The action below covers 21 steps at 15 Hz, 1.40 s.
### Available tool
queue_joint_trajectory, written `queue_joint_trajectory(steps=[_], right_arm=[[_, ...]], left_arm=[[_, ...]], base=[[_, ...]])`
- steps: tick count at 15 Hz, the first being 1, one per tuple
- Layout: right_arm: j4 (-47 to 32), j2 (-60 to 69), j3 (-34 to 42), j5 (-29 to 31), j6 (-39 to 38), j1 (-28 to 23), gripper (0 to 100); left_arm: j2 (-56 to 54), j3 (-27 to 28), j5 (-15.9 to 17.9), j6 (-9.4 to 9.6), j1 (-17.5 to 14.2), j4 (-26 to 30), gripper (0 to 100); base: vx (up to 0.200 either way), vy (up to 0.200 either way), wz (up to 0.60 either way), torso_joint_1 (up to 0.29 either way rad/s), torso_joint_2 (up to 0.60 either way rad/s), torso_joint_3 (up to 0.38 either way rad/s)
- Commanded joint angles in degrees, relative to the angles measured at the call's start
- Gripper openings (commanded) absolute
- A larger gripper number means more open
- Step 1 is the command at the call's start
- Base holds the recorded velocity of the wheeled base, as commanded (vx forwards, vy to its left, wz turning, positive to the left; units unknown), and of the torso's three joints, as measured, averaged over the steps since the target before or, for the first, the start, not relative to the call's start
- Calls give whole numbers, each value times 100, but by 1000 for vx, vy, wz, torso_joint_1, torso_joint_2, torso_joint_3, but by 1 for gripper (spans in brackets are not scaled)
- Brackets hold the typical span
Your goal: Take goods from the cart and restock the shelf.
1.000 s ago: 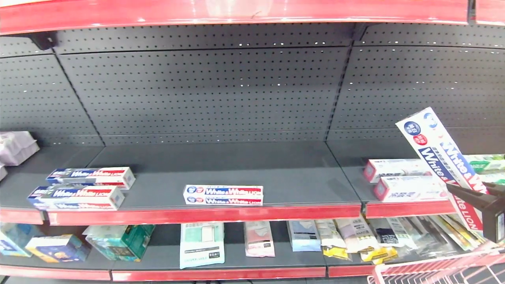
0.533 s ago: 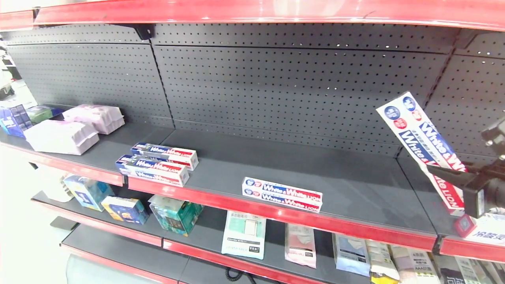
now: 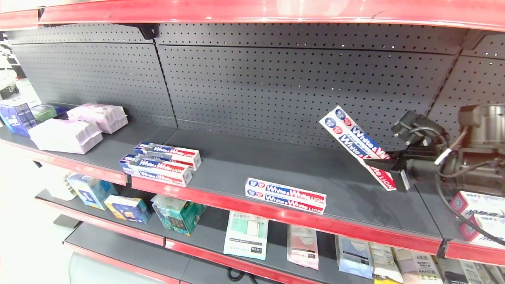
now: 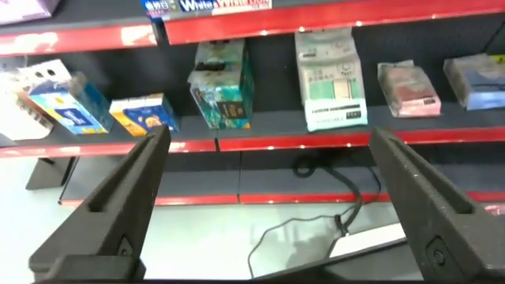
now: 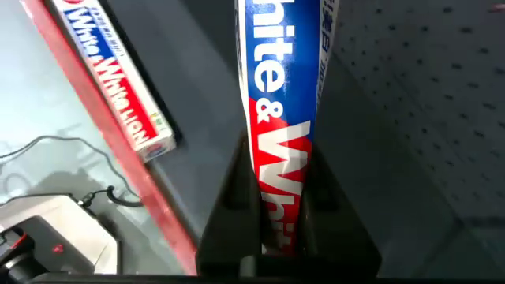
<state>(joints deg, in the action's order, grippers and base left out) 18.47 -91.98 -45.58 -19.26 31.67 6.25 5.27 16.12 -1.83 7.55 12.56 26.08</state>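
Note:
My right gripper (image 3: 388, 169) is shut on a long white, blue and red toothpaste box (image 3: 357, 145), held tilted above the right part of the grey middle shelf (image 3: 276, 161). In the right wrist view the same toothpaste box (image 5: 282, 110) is pinched between the two black fingers (image 5: 229, 197). Another toothpaste box (image 3: 285, 195) lies flat at the shelf's front edge, left of the held one, and also shows in the right wrist view (image 5: 110, 71). Two more toothpaste boxes (image 3: 159, 164) lie farther left. My left gripper (image 4: 268, 205) is open and empty, low before the lower shelves.
Pale pink packs (image 3: 77, 128) lie at the shelf's left end, white boxes (image 3: 479, 213) at its right end. The lower shelf (image 3: 130, 232) carries teal and blue boxes and flat packets. A red shelf (image 3: 252, 12) overhangs above. A cable (image 4: 316, 229) lies on the floor.
The head camera has swung left. My right arm has carried the toothpaste box inward and lower, over the shelf, and the box now leans flatter than before.

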Motion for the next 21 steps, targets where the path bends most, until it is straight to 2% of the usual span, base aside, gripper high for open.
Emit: queue_joint_trajectory(steps=[1,4,5,7,9,12,16,21], right_arm=[[104,-1463,-830,-271,102,-256,0],[16,-2079,-1401,-192,234,-212,0],[-186,-2166,-1550,-192,507,-212,0],[-432,-2228,-1665,-192,595,-168,0],[-933,-2386,-2113,-139,718,43,0],[-994,-2694,-2544,-7,726,130,0],[-1750,-2588,-2675,309,753,500,0],[-1785,-3028,-3291,327,1034,614,0]], left_arm=[[45,-126,-19,10,1,-6,100],[45,-223,-63,10,1,-15,100],[45,-223,-63,10,1,-15,100],[45,-223,-63,1,1,-24,100],[45,-232,-63,-16,1,-24,100],[45,-232,-63,-16,1,-24,100],[45,-232,-37,-34,1,-24,100],[45,-249,-28,-34,1,-111,100]], base=[[0,0,0,0,0,0],[0,0,0,0,0,0],[0,0,0,0,0,0],[0,0,0,0,0,0],[0,0,0,0,0,0],[0,0,0,0,0,0],[0,0,0,0,0,0],[0,0,0,0,0,0]])
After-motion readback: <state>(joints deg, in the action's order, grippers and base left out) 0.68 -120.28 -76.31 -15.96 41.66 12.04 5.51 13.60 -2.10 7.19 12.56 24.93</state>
